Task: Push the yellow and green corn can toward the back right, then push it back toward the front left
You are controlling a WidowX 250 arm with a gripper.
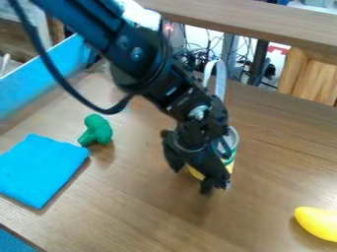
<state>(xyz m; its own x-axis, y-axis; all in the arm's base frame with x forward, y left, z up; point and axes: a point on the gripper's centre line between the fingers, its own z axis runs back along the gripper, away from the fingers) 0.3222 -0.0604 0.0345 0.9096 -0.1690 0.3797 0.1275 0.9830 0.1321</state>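
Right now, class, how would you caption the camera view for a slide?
Gripper by a can, broccoli near a blue cloth, yellow toy farther off.

"What sort of place was it?"

"It looked like a robotics lab or workshop. A black robot arm point(141, 61) hung over a wood-grain table point(138, 211)."

"Couldn't that have been a kitchen?"

"The background looked more technical: tangled dark cables point(197, 53) ran behind the table, near upright posts point(258, 61)."

"And the broccoli point(97, 130)?"

"It looked like a toy, as did the yellow piece point(318, 224) at the table's right side."
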